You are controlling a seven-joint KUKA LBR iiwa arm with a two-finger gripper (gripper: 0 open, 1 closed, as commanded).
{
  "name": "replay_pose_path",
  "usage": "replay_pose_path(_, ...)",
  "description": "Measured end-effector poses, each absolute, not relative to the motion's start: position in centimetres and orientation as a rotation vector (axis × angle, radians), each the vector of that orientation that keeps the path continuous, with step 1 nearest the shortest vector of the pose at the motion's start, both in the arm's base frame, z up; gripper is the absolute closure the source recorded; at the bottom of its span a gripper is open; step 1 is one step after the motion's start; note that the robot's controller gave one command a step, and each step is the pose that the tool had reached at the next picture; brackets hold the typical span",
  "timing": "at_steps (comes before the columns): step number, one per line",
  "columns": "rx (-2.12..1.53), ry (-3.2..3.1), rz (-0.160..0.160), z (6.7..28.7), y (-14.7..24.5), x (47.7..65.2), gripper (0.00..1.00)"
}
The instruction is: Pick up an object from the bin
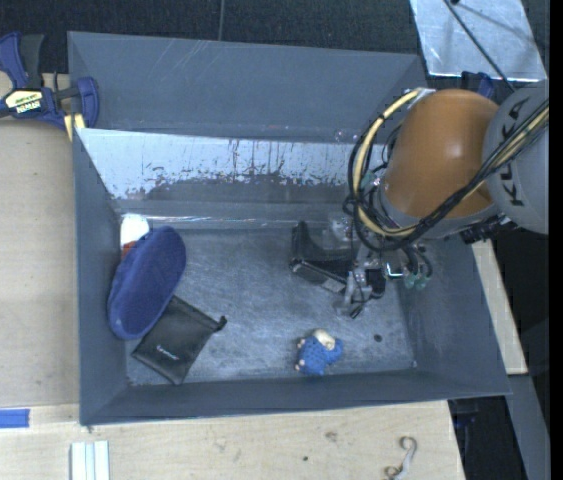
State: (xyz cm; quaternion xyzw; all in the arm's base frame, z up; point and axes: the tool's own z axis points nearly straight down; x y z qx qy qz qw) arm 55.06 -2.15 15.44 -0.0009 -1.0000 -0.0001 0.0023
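Black piece point(313, 258) — a dark, angular thing on the floor of the bin point(261, 163), right of the middle and near the back wall — is the nearest thing to the hand point(359, 290). It lies just to the hand's left in the camera view and slightly toward the back wall. Its right end reaches in close to the hand, and I cannot tell if the two touch. Its longer side seems to run roughly across the view, pointing at the hand, not past it.

Whether the hand is apart or together cannot be told, since cables and the wrist crowd it. Nothing can be seen held in it.

A small blue and yellow toy point(316, 353) sits near the front wall, below the hand and a little to its left, clearly apart from it. A blue cap point(146, 280) and a flat black wallet point(173, 340) lie well away at the left end.

My judgement is that the pick is not yet made, and that the next move turns on a short shift left and toward the back wall — enough to centre over the black piece.
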Motion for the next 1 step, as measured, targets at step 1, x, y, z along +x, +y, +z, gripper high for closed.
replay_pose_path(1, 0.061, -3.137, 0.0, 7.58, -3.33, 58.16, 0.0)
